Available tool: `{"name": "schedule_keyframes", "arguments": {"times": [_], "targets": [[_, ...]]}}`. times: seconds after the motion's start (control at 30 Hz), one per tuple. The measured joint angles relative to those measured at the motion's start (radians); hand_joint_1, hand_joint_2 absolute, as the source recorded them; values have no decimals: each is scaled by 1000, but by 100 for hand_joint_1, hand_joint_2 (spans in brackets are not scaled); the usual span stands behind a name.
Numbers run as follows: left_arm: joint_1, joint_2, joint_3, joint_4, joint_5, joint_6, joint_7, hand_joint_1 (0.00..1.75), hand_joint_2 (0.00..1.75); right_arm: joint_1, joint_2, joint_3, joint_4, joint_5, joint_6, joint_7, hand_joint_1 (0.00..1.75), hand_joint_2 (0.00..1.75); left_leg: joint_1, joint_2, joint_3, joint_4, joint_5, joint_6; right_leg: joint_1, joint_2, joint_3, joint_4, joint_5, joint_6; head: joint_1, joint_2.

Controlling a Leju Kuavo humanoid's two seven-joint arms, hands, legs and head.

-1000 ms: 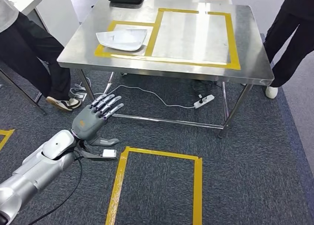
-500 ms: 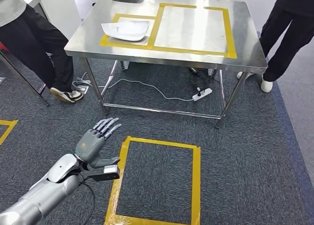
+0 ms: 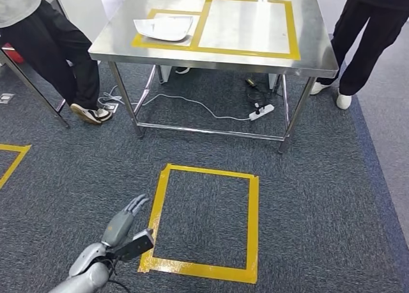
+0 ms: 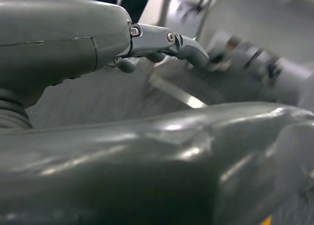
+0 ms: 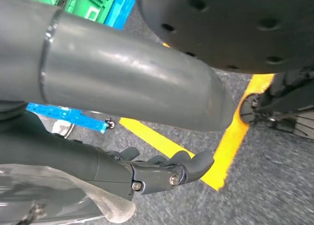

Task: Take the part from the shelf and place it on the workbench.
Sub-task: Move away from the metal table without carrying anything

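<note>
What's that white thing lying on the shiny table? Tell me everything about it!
The white part is a smooth, glossy, shallow curved shell, wide and flattish, a bit like a lopsided dish; it looks like plastic. It lies flat near the left end of the steel workbench, inside the smaller rectangle of yellow tape. Nothing but the tabletop touches it, and no hand is near it.

At the lower left of the head view we see the silver left arm (image 3: 84,274) ending in the left hand (image 3: 123,226), a grey shell with slim metallic fingers. In the wrist views we note smooth dark-grey covers, a thick grey thumb (image 5: 148,82) and screw-headed finger links (image 5: 172,178).
</note>
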Motion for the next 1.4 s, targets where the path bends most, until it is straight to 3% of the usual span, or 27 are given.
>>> {"name": "schedule_keyframes", "arguments": {"times": [0.03, 0.1, 0.13, 0.17, 0.23, 0.3, 0.37, 0.4, 0.47, 0.53, 0.57, 0.63, 0.67, 0.7, 0.77, 0.83, 0.87, 1.03, 1.4], "targets": [[14, -11, 14, 27, 22, -10, -6, 0, 0, 3, 2, -4, 2, -2, 0, -1, 0, 0, 1, -2, -8, 23, -34, -6, -1, -3, -11, -1, 10, -10, -2, 0], [34, -33, 42, 76, 63, -26, -13, 0, 0, 7, 6, -10, 6, -6, 0, -2, 0, 0, 4, -3, -31, 127, -143, -16, -2, -7, -36, -1, 31, -23, -6, 0], [40, -42, 56, 97, 82, -32, -14, 0, 0, 9, 8, -13, 9, -8, 0, -2, 0, 0, 5, -3, -42, 196, -182, -20, -1, -9, -49, 0, 41, -24, -7, 0], [44, -50, 69, 117, 101, -37, -13, 0, 0, 11, 9, -17, 12, -10, 0, -3, 0, 0, 5, -3, -47, 256, -196, -22, 0, -11, -60, 1, 52, -24, -7, 0], [50, -64, 97, 153, 138, -45, -6, 0, 0, 12, 14, -24, 20, -13, 0, -4, 0, 0, 6, -3, -25, 297, -156, -22, 1, -13, -85, 9, 71, -21, -8, 0], [51, -74, 124, 181, 169, -49, 6, 0, 0, 13, 22, -32, 29, -15, 2, -5, 0, 0, 6, -3, 61, 193, -115, -16, 2, -15, -110, 22, 85, -15, -8, 0], [51, -81, 148, 203, 188, -50, 17, 0, 0, 13, 30, -40, 37, -16, 3, -6, 0, 0, 3, -3, 149, 57, -131, -6, 4, -16, -127, 34, 93, -6, -7, 0], [51, -84, 158, 214, 193, -50, 20, 0, 0, 13, 34, -43, 41, -16, 3, -6, 0, 0, 2, -3, 171, 15, -149, 0, 6, -17, -135, 39, 98, 0, -7, 0], [53, -89, 172, 234, 201, -52, 29, 0, 0, 14, 39, -49, 49, -17, 3, -6, 0, 0, 2, -3, 173, -10, -160, 14, 6, -19, -147, 43, 107, 12, -6, 0], [57, -94, 186, 255, 213, -57, 46, 0, 0, 16, 42, -54, 56, -17, 4, -6, 0, 0, 3, -4, 167, -17, -157, 23, 5, -16, -161, 59, 80, 19, -2, 0], [61, -96, 192, 265, 221, -60, 55, 0, 0, 16, 44, -57, 60, -17, 4, -6, 0, 0, 2, -5, 163, -16, -155, 23, 5, -13, -165, 64, 49, 8, 1, 0], [69, -100, 205, 285, 235, -64, 68, 0, 0, 18, 48, -61, 66, -18, 6, -7, 0, 0, -5, -7, 156, -13, -154, 21, 6, -8, -168, 64, 9, -27, 8, 0], [74, -102, 211, 294, 243, -65, 72, 0, 0, 19, 49, -63, 69, -19, 6, -7, 0, 0, -7, -7, 154, -12, -149, 25, 6, -5, -168, 59, 23, -41, 8, 0], [77, -105, 217, 303, 250, -65, 77, 0, 0, 20, 52, -65, 72, -20, 7, -7, 0, 0, -9, -7, 153, -11, -147, 28, 4, -3, -170, 52, 61, -43, 8, 0], [85, -110, 231, 325, 266, -66, 90, 0, 0, 21, 58, -73, 79, -23, 8, -9, 0, 0, -12, -7, 148, -10, -142, 31, -1, 0, -165, 37, 121, -13, 8, 0], [98, -115, 247, 348, 293, -78, 100, 0, 0, 22, 66, -82, 88, -27, 10, -11, 0, 0, -13, -7, 144, -8, -139, 33, -4, 2, -161, 31, 134, 17, 8, 0], [106, -119, 256, 359, 308, -90, 100, 0, 0, 23, 69, -86, 91, -29, 11, -12, 0, 0, -13, -7, 143, -8, -139, 33, -5, 2, -162, 31, 138, 20, 8, 0], [148, -137, 296, 405, 355, -138, 85, 0, 0, 25, 86, -111, 103, -36, 13, -14, 0, 0, -13, -7, 142, -8, -138, 33, -4, 2, -165, 31, 139, 19, 7, 0], [175, -161, 321, 455, 360, -145, 95, 0, 0, 23, 103, -140, 113, -38, 13, -15, 0, 0, -12, -7, 138, -8, -137, 30, -3, 1, -169, 33, 139, 19, 7, 0]]}}
